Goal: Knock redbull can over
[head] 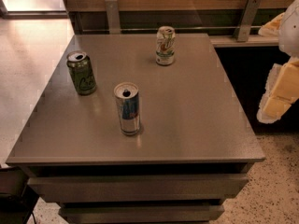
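The redbull can (127, 108) is slim, blue and silver with a red mark. It stands upright near the front middle of the grey table (196, 125). My gripper (279, 93), white and yellowish, hangs at the far right edge of the view, off the table's right side. It is well apart from the can and holds nothing that I can see.
A dark green can (81, 72) stands upright at the left of the table. A white can with green and red print (165, 45) stands at the back middle. A wooden wall with metal brackets runs behind. Speckled floor lies at the right.
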### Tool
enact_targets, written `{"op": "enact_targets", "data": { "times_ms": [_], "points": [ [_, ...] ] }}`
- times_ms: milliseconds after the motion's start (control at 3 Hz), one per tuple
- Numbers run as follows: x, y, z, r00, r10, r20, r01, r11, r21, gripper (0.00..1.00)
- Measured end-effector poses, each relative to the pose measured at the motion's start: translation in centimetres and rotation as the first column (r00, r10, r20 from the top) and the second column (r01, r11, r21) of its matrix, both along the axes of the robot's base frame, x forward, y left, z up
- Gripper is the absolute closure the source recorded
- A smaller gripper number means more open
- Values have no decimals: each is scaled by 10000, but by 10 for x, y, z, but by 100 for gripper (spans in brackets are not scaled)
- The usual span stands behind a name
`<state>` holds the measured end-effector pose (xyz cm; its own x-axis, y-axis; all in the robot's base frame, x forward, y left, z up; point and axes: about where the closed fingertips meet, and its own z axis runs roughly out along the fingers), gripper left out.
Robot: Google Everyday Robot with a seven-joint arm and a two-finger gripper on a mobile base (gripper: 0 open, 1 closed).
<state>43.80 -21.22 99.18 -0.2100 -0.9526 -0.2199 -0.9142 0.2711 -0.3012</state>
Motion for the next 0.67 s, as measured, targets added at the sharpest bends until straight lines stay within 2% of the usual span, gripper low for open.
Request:
{"op": "enact_targets", "data": {
  "times_ms": [333, 667],
  "points": [
    [0, 0, 0, 10000, 0, 0, 0, 10000, 0, 0],
    [5, 4, -5, 9994, 331, -91, -324, 9972, 681, 0]
  ]
}}
